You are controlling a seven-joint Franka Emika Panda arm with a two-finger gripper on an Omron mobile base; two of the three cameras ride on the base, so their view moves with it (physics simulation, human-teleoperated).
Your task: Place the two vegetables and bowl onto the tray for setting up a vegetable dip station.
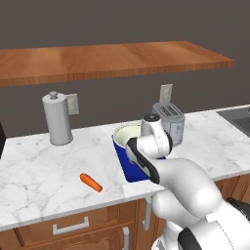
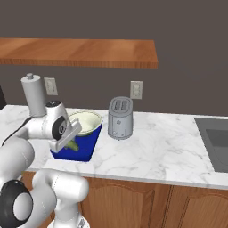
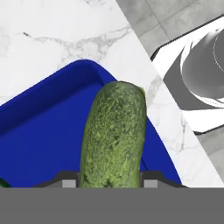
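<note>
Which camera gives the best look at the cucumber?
The hand view: the cucumber is large and central, between the gripper tips, above the blue tray. The right base view shows a green sliver under the hand; in the left base view I cannot make it out.

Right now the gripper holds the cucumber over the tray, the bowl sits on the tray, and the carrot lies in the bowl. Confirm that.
Not quite: the carrot lies on the marble counter, left of the tray, as the left base view shows. The rest stands.
</note>
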